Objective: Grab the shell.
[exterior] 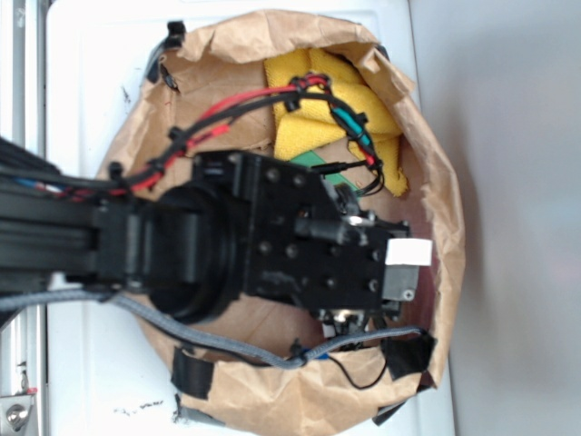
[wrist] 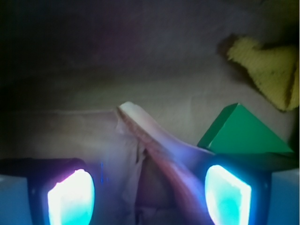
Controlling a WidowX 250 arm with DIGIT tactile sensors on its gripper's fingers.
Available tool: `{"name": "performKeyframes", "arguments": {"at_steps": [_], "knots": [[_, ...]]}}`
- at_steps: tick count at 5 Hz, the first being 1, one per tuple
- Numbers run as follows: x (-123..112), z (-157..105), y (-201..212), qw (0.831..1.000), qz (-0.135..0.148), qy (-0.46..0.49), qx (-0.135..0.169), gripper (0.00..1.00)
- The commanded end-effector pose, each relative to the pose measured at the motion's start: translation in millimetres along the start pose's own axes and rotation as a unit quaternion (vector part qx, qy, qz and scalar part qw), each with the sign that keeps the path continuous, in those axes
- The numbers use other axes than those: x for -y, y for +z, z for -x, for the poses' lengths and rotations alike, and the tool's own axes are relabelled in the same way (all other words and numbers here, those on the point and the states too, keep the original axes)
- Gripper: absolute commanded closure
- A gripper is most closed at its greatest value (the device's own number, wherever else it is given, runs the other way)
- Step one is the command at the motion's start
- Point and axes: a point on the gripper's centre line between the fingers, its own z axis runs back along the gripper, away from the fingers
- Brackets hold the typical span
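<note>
Closest to my wrist camera are the two glowing pads of the gripper — one low on the left, one low on the right, with a wide gap between them, so the jaws are open. Nothing is pinched yet. Between the pads lies a long pale pinkish thing with a thin pointed end; I take it to be the shell, though it is blurry. Its wide part sits nearer the right pad and its tip points up and away to the left.

I think I am at the step just before the grab. Next I would need to go a bit lower, keep the shell in the middle of the gap, and then close — gently, since the shell lies at a slant and might slip out.

Farther off, just beside the shell, is a green block, and past that a yellow cloth.

From the outside camera, the arm reaches from the left and points down into a brown paper bag on the white desk. The arm hides the shell there.
</note>
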Motion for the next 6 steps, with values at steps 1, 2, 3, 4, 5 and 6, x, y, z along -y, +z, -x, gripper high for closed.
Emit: {"name": "performKeyframes", "arguments": {"at_steps": [1,2,3,4,5,6], "knots": [[-13,-8,-25,0.998,-0.054,-0.026,-0.006,0.00],[-13,-6,-21,0.997,-0.069,-0.034,0.005,0.00],[-16,-3,-14,0.997,-0.072,-0.037,0.018,0.00],[-21,-1,-8,0.997,-0.067,-0.034,0.024,0.47],[-25,0,-3,0.997,-0.064,-0.024,0.028,1.00],[-26,1,5,0.998,-0.053,-0.028,0.035,1.00]]}}
